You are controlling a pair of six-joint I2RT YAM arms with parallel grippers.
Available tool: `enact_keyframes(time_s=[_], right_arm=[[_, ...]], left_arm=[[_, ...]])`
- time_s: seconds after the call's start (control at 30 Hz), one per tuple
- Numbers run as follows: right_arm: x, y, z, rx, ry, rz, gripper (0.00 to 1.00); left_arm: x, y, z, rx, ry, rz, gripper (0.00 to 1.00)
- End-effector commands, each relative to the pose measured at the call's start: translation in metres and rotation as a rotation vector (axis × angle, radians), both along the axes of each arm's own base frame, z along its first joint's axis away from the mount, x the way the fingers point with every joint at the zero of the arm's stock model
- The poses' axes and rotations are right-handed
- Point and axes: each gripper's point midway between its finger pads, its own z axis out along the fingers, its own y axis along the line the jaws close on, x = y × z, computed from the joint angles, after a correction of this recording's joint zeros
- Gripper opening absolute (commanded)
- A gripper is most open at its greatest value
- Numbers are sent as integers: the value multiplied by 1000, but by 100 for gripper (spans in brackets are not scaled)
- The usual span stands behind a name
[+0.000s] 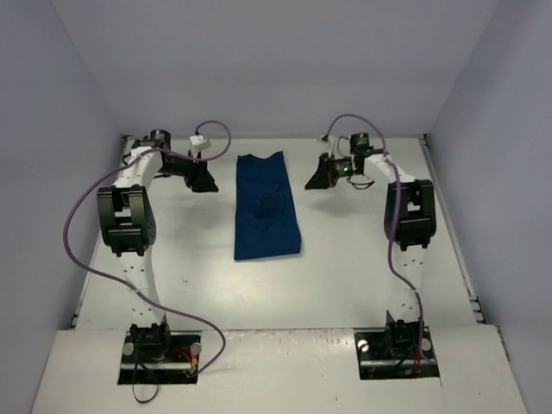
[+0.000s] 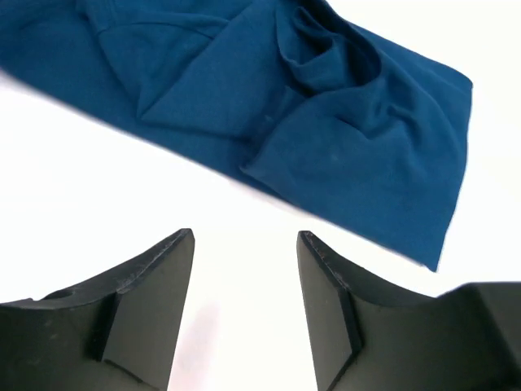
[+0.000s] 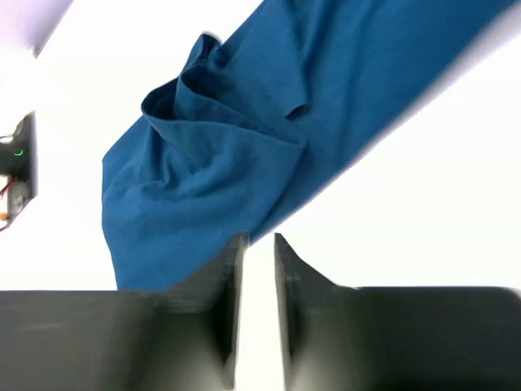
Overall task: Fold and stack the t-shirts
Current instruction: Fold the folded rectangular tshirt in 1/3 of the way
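t-shirt (image 1: 266,205): long folded strip, centre of table (image 1: 345,259) | left gripper (image 2: 246,238): left of it, wide, empty | right gripper (image 3: 259,240): right of it, narrow slit, empty

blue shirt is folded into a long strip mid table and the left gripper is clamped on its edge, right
Not quite. The t-shirt is folded into a long strip mid-table, but the left gripper is not clamped on it: the left wrist view shows its jaws apart over the bare table, short of the cloth.

Rumpled blue t-shirt (image 2: 326,138) on white table (image 2: 98,187), left tool (image 2: 245,238) parted, empty
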Motion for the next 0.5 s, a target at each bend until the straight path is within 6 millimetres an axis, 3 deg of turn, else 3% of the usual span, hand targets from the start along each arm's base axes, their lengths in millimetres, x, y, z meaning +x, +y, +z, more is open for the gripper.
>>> enact_keyframes(time_s=[0.0, 0.07, 0.13, 0.17, 0.23, 0.27, 0.33, 0.47], right_arm=[[-3, -13, 69, -28, -184, -38, 29], [-13, -6, 72, -22, -194, -14, 31], [-34, 20, 79, -33, -246, 59, 26], [-43, 31, 85, -36, -286, 93, 23], [-63, 58, 84, -52, -317, 162, 17], [-73, 69, 79, -58, -314, 191, 16], [-90, 91, 59, -89, -324, 260, 11], [-90, 93, 33, -71, -217, 259, 1]], left_arm=[[7, 1, 88, 44, -296, 117, 49], [5, 0, 83, 43, -272, 165, 48], [-1, -5, 85, 19, -208, 223, 46], [-14, -28, 88, -16, -159, 191, 45], [-28, -48, 82, 1, -132, 169, 44], [-32, -53, 81, -2, -128, 167, 44], [-39, -94, 80, -38, -132, 157, 43], [-30, -132, 71, -96, 1, 207, 37]])
